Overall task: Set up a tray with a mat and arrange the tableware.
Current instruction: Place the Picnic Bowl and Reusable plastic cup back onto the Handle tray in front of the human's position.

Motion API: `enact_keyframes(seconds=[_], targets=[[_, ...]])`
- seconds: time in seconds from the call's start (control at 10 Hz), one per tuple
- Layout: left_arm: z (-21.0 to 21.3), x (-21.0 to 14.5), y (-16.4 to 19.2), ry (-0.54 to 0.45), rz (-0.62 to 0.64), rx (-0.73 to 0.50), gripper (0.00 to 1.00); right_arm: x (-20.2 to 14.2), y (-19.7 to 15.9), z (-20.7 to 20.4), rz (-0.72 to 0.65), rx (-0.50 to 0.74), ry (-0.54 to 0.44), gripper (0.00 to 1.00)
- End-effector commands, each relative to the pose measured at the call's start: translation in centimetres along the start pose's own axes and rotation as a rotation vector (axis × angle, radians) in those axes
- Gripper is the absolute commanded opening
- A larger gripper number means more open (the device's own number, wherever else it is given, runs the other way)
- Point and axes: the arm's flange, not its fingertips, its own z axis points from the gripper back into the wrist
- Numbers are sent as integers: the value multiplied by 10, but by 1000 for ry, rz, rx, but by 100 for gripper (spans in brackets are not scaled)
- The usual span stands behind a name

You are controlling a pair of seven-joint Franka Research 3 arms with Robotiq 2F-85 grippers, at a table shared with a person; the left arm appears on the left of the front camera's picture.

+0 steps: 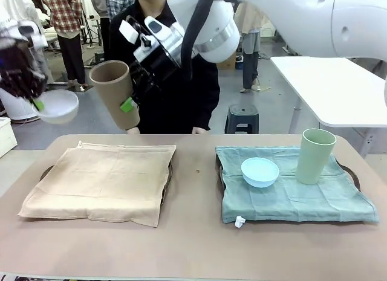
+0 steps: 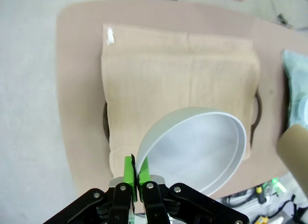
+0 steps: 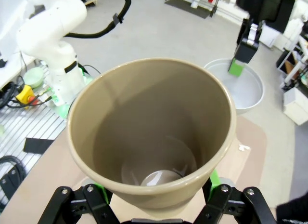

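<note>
My left gripper [image 1: 37, 103] hangs high over the table's left end, shut on the rim of the white bowl [image 1: 58, 106]. In the left wrist view the green pads [image 2: 128, 170] pinch the bowl's edge [image 2: 192, 149] above the beige mat [image 2: 178, 74]. My right gripper [image 1: 125, 104] holds the tan-brown cup [image 1: 113, 90] tilted in the air above the beige mat [image 1: 103, 181], which lies on a dark tray [image 1: 47, 170]. The cup [image 3: 149, 132] sits between my right fingers [image 3: 213, 179], mouth toward the camera. A light blue bowl [image 1: 260, 172] and a pale green cup [image 1: 314, 155] stand on the teal mat [image 1: 296, 199].
A person in black stands at the far edge, one hand [image 1: 133, 130] at the table rim behind the beige mat. The teal mat covers a second tray [image 1: 354, 175]. Bare tabletop [image 1: 193, 245] runs between the trays and along the near edge. A white table [image 1: 332, 87] stands behind on the right.
</note>
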Motion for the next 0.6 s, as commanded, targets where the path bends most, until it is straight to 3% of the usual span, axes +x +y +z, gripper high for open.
enact_keyframes(seconds=[0.0, 0.2, 0.3, 0.5], targets=[[-61, 16, 10, 140, -28, -63, 4, -55, 7, -11, -46, 24, -73, 85], [-94, 16, 8, 223, -20, -85, 4, -87, 14, -28, -95, 39, -121, 85], [-88, 14, 11, 217, 7, -48, 4, -80, 14, -28, -119, 0, -107, 85], [-104, 10, 8, 197, -21, -55, 4, -90, 4, -26, -98, 42, -67, 85]])
